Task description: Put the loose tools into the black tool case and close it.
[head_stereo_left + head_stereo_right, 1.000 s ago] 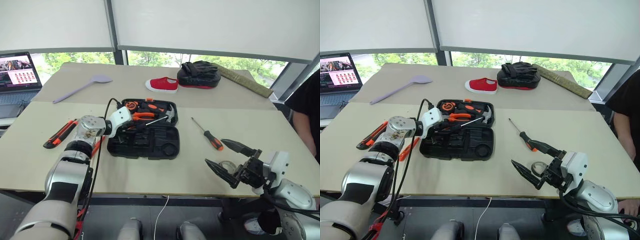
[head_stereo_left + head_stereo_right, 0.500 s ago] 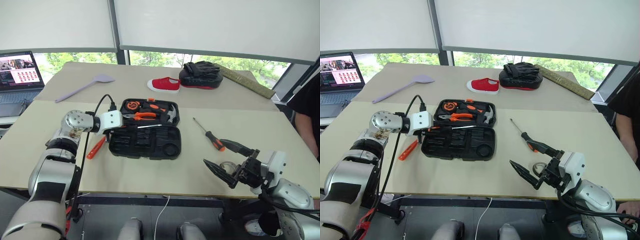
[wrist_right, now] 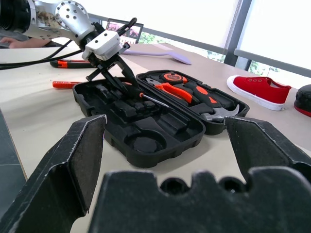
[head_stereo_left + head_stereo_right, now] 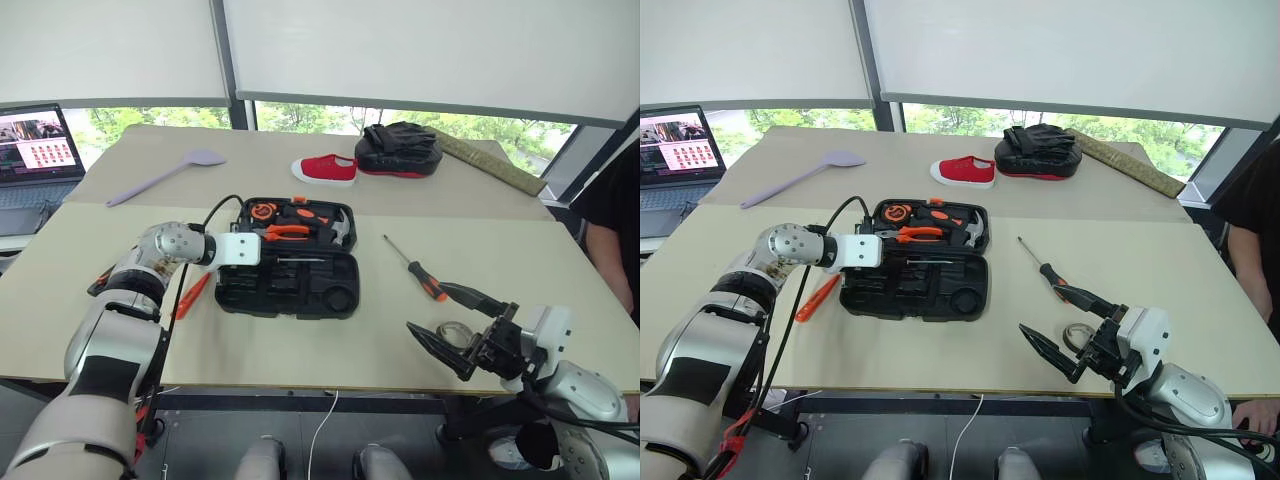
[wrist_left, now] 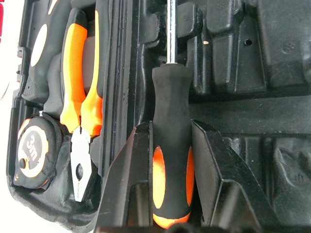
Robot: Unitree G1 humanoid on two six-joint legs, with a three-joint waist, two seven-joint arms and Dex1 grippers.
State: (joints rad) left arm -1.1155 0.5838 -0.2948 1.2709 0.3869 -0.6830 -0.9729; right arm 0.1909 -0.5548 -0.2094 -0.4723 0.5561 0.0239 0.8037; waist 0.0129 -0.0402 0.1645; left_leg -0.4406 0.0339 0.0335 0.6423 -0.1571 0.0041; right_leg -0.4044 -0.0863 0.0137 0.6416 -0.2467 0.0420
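Note:
The black tool case [image 4: 305, 291] lies open mid-table, with pliers [image 4: 286, 231], a tape measure [image 4: 262, 211] and a hammer [image 4: 341, 230] in its far half. My left gripper [image 4: 266, 262] is shut on an orange-and-black screwdriver [image 5: 170, 97], held level over the moulded slots of the case's near half [image 5: 243, 73]. Loose tools lie around the case: another screwdriver [image 4: 417, 269] to its right, a slim orange one [image 4: 190, 296] to its left, a utility knife [image 3: 68, 63] partly behind my left arm. My right gripper [image 4: 447, 320] hangs open at the near right edge, a small tape roll [image 4: 1076, 336] behind it.
A lilac spoon [image 4: 165, 172], a red shoe [image 4: 325, 169] and a black mitt [image 4: 398, 148] lie on the far table. A laptop [image 4: 35, 140] stands at the far left. A person [image 4: 615, 215] is at the right edge.
My left wrist has rolled, and the held screwdriver has swung from a slant up toward the far half to lying level over the case's near half. The right gripper has not moved.

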